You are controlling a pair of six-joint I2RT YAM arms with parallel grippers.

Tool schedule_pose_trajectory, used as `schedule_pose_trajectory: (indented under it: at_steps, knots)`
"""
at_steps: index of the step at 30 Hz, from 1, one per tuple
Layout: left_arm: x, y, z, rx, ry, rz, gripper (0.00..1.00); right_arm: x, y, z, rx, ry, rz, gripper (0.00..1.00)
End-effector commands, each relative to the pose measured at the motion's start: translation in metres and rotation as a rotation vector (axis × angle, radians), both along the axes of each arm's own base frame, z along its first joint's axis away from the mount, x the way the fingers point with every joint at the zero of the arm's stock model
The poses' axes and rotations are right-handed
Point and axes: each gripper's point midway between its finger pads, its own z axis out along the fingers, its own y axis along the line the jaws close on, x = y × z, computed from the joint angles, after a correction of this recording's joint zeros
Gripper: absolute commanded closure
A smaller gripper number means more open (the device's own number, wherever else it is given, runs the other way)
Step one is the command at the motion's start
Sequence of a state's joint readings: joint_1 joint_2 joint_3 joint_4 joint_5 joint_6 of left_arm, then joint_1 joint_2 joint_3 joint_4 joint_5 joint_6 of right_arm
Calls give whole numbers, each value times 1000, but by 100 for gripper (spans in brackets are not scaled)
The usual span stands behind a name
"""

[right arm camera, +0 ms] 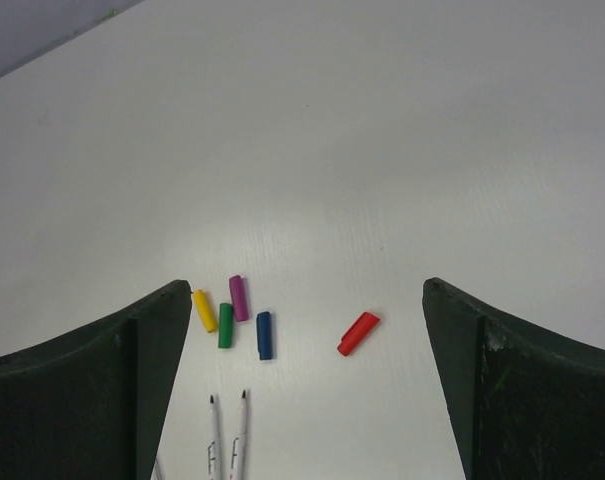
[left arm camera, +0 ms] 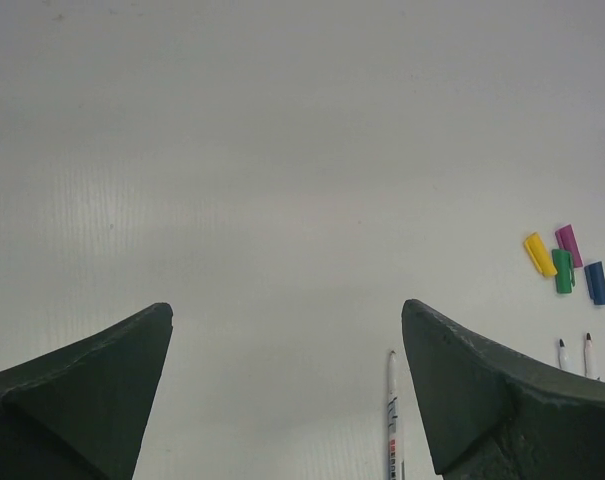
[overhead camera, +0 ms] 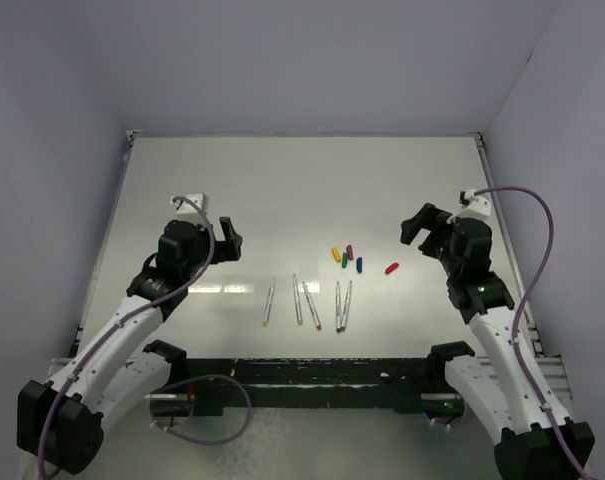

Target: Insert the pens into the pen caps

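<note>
Two arms reach over the white table (overhead camera: 232, 180), and neither holds anything. The left gripper (overhead camera: 227, 240) has its jaws spread wide over bare tabletop. The right gripper (overhead camera: 418, 228) is spread just as wide and is also clear of everything.

I count five pens (overhead camera: 311, 306), all uncapped and lying flat in a loose row. They sit between the two grippers and closer to the arm bases than either one. The outermost pen (overhead camera: 270, 302) is the one nearest the left gripper. In the left wrist view, a single pen (left arm camera: 392, 415) lies just beside the inner edge of one finger (left arm camera: 502, 400).

I also count five caps, all loose on the table and none on a pen. The yellow cap (overhead camera: 335, 254), magenta cap (overhead camera: 349, 250), green cap (overhead camera: 344, 261) and blue cap (overhead camera: 359, 265) huddle in a tight cluster just beyond the pen tips. That cluster is nearer the right gripper than the left. The red cap (overhead camera: 391, 268) lies apart from the cluster and closest to the right gripper. From the right wrist camera, it sits ahead of the open jaws and between the fingers. In that view the other four lie close to one finger (right arm camera: 92, 390), with two pen tips just below them.
</note>
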State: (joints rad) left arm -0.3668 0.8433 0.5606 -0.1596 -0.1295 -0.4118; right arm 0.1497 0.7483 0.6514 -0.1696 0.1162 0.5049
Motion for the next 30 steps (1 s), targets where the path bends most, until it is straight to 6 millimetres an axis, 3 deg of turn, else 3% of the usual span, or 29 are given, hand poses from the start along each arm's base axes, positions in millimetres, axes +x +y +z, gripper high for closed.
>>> schedule_pose_trajectory:
  at_steps: [1, 4, 8, 13, 19, 25, 30]
  knots:
    - [9, -10, 27, -29, -64, -39, 1, -1, -16, 51, -19, -162, -75, 0]
    - [5, -10, 26, -26, -79, -58, 1, -9, -35, 68, -52, -259, -163, 0]
    - [-1, -14, 21, -39, -63, -82, 1, -12, -41, 69, -63, -279, -190, 0]
    - [-13, -25, 20, -65, -46, -153, 1, -4, -32, 53, -14, -182, -171, 0]
    - [-40, -38, 18, -22, -29, -181, 1, 4, -14, 47, 40, -192, -94, 0]
    - [-70, -76, -4, -33, 34, -254, 1, 10, -3, 46, 74, -216, -48, 0]
    - [-73, -91, -37, 28, 111, -257, 1, 10, -7, 47, 25, -205, -46, 0]
